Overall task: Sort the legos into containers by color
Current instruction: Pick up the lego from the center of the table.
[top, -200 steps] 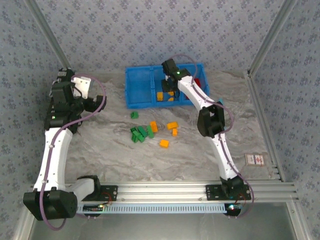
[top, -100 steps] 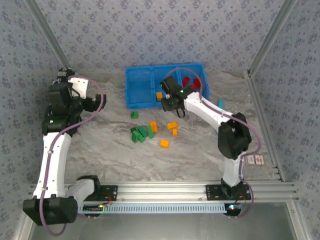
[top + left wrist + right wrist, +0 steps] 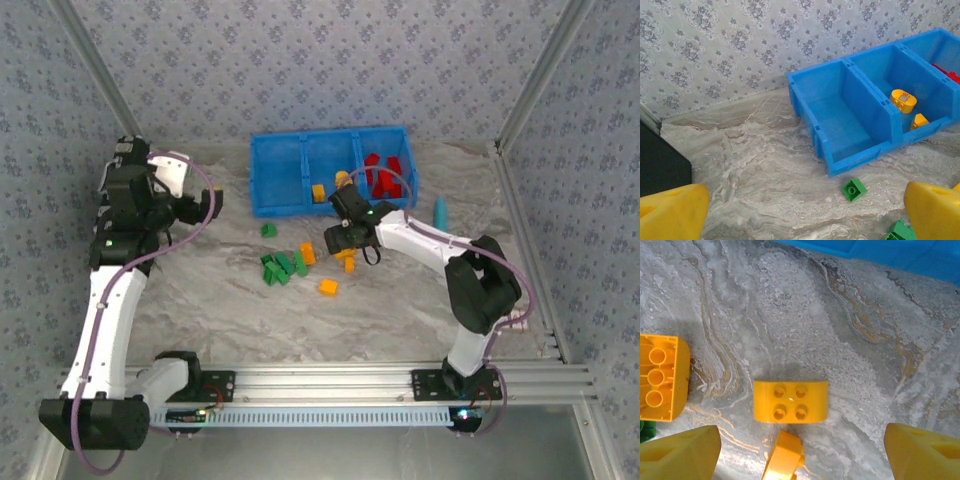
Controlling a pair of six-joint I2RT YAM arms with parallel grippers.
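The blue container bin (image 3: 279,205) stands at the back. Its left compartment (image 3: 840,117) is empty, the middle one holds orange-yellow legos (image 3: 318,192), and the right one holds red legos (image 3: 385,170). Loose green legos (image 3: 280,268) and orange-yellow legos (image 3: 328,287) lie on the table in front of it. My right gripper (image 3: 343,245) hangs open just above a four-stud orange-yellow lego (image 3: 790,400), with nothing between its fingers (image 3: 680,452). Another orange-yellow lego (image 3: 785,457) lies right below. My left gripper (image 3: 205,205) is open at the left, well away from a single green lego (image 3: 854,189).
A slim teal piece (image 3: 440,210) lies right of the bin. A black case (image 3: 660,165) sits at the left edge of the left wrist view. Patterned walls close the back and sides. A metal rail (image 3: 350,385) runs along the near edge.
My right arm has drawn back from the bin's middle compartment to the loose orange-yellow legos, and its jaws have opened wide. The left arm has barely moved.
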